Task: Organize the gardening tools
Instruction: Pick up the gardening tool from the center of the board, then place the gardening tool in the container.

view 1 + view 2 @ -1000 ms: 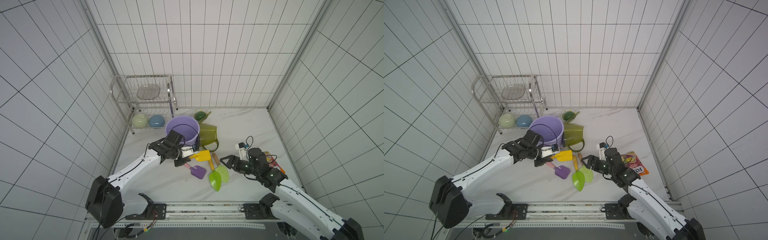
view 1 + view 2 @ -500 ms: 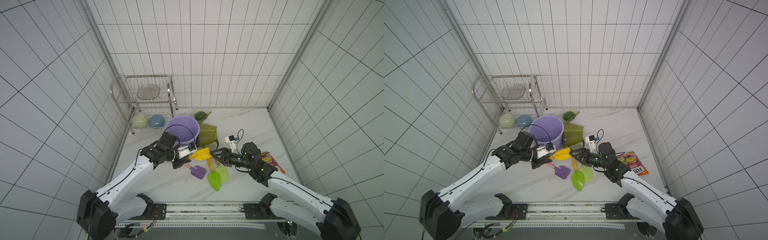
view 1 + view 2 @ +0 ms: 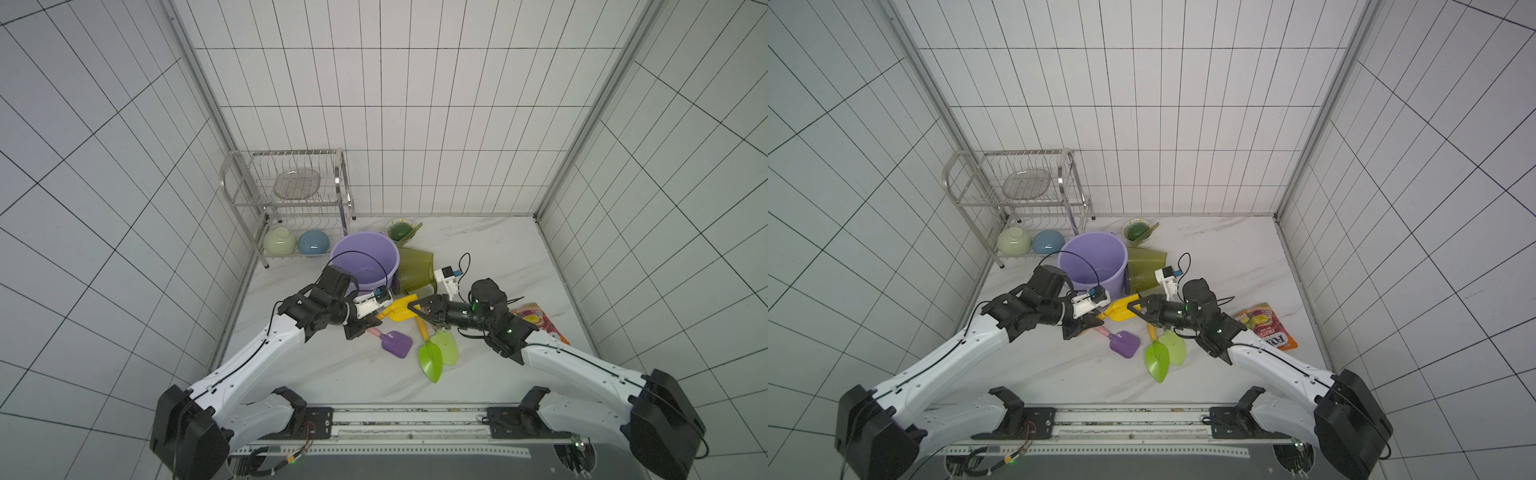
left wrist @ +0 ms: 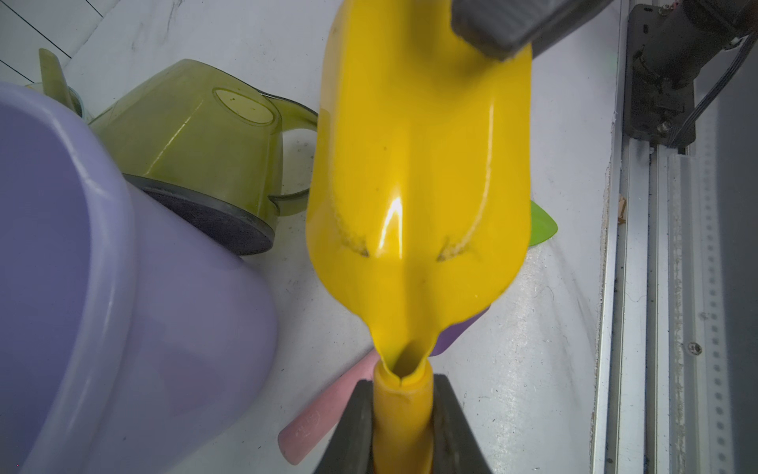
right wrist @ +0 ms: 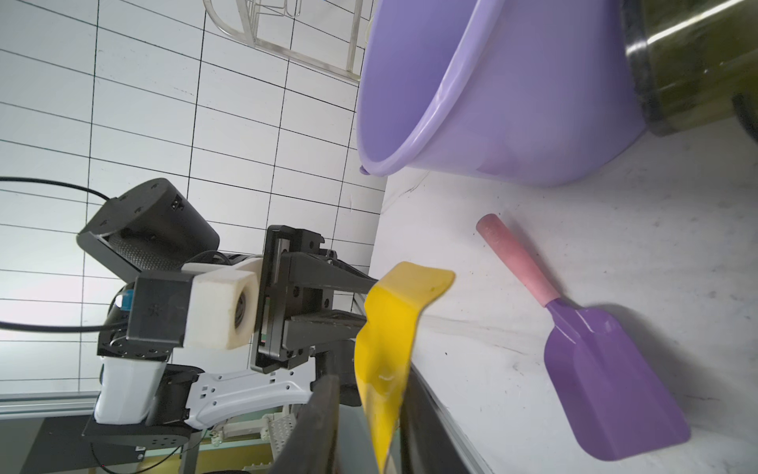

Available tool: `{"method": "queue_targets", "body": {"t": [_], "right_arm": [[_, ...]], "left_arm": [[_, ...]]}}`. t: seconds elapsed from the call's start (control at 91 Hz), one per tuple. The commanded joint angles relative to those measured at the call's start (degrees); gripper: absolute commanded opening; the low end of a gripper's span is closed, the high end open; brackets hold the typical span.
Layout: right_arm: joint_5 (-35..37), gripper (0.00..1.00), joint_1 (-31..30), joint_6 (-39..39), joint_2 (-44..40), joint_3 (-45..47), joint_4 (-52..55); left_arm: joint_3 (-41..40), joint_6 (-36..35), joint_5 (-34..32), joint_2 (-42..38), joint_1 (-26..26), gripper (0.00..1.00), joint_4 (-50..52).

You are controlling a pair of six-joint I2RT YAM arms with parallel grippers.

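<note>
Both my arms stretch forward and low, angled inward so they meet tip to tip. My left pincer [image 3: 375,317] is clamped tight on the handle of the yellow trowel [image 3: 400,311]. My right pincer [image 3: 412,309], wrist rolled sideways, closely straddles the blade's tip; whether it is touching is unclear.

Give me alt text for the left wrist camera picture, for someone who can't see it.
A yellow trowel fills the frame, its handle clamped in the left gripper, its blade tip straddled by the right gripper. Beside it are a lavender bucket and an olive watering can on its side; a purple trowel lies beneath, pink handle showing.
</note>
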State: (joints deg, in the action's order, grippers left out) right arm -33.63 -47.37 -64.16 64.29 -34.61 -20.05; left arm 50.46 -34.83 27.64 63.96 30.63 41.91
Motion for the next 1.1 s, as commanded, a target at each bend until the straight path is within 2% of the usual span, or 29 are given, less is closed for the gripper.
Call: {"method": "queue_targets", "body": {"t": [0.0, 0.121, 0.275, 0.363, 0.473, 0.605, 0.803, 0.935, 1.088], "right_arm": [[-0.63, 0.16, -0.70, 0.57, 0.69, -2.65, -1.90], [-0.63, 0.00, -0.80, 1.30, 0.54, -3.43, -0.79], [-0.22, 0.00, -0.82, 4.15, -1.11, -5.42, 4.32], [-0.09, 0.00, -0.70, 7.32, -2.13, -7.56, 9.85], [0.53, 0.00, -0.55, 12.88, -3.29, -11.69, 19.01], [1.70, 0.00, 0.19, 21.26, -3.56, -18.29, 33.04], [7.40, 0.00, 0.86, 36.96, -0.39, -34.42, 57.91], [9.59, 0.00, 0.88, 44.99, 3.47, -44.55, 67.87], [13.82, 0.00, 0.84, 51.53, 11.85, -59.44, 76.45]], "left_arm": [[-0.53, 0.46, 0.76, -1.11, -0.05, 0.07, -1.79], [-0.53, 0.40, 0.24, -1.42, -0.06, 0.09, -1.87], [-0.84, 0.33, -0.45, -2.03, -0.05, 0.22, -1.75], [-0.92, 0.15, -0.79, -2.46, -0.08, 0.37, -1.39], [-1.19, 0.11, -1.56, -3.11, -0.12, 0.53, -1.05], [-1.69, 0.37, -1.81, -4.25, -0.77, 0.64, -0.67], [-2.42, -1.20, -0.37, -5.37, -1.81, 0.67, 2.97], [-3.69, -2.99, 0.84, -6.14, -1.97, 0.67, 5.80], [-5.88, -3.48, 0.97, -6.77, -1.98, 0.66, 6.75]]}}
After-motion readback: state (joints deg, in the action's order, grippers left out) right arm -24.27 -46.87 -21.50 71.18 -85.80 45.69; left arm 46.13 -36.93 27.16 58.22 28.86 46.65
